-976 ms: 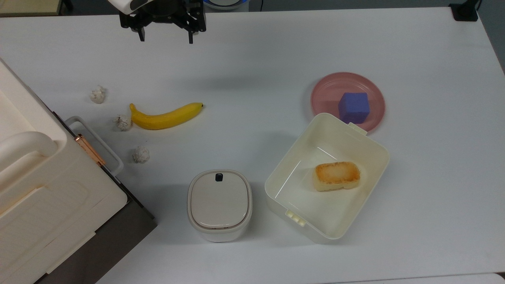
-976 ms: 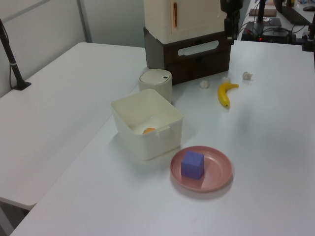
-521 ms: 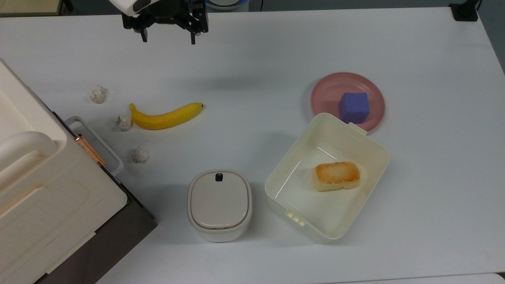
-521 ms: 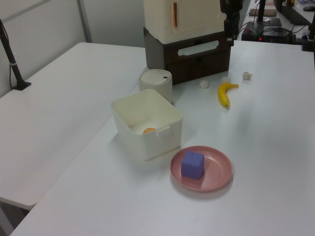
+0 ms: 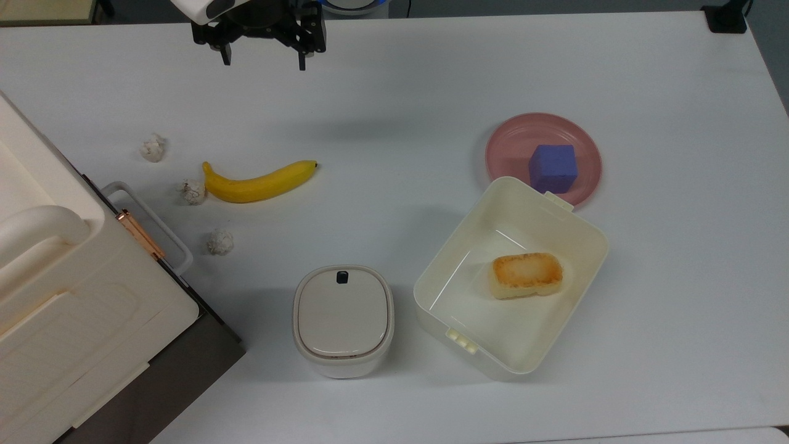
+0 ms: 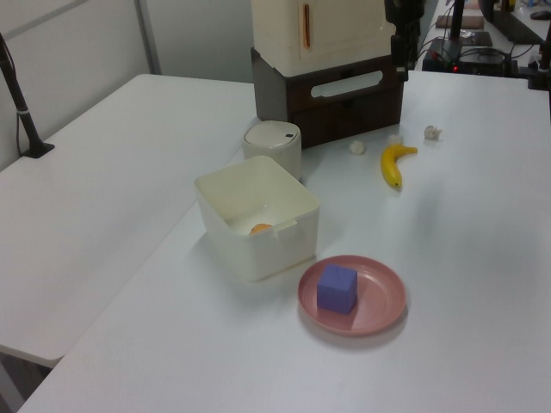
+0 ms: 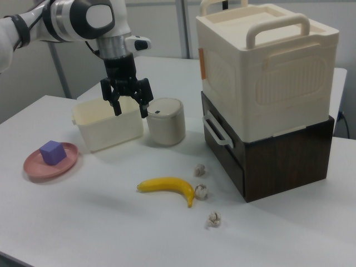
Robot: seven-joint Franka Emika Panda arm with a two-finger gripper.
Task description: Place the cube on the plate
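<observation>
The tool [image 5: 264, 61] hung above the white desk [image 5: 394, 80] with its two fingers [image 7: 116, 107] spread wide and nothing between them; in the right view [image 7: 129, 110] it pointed straight down from the white arm [image 7: 83, 19]. Nearest to it on the desk lay the banana [image 5: 259, 182], below the tool in the top view, with three crumpled white paper balls [image 5: 153, 148] scattered just beside the banana's stem end. Farther from the tool, toward the top view's lower edge, stood a small cream lidded bin [image 5: 343, 319], and beside that an open cream plastic container [image 5: 511, 277] holding a toasted bread-like block [image 5: 526, 275]. A cream carry-box stacked on a dark wooden drawer unit [image 7: 267, 105] stood at the top view's lower left. Well apart from the tool, at the top view's right, the blue-purple cube [image 5: 553, 168] sat upright on the pink plate [image 5: 511, 142], whose edge touched or nearly touched the container's corner.
</observation>
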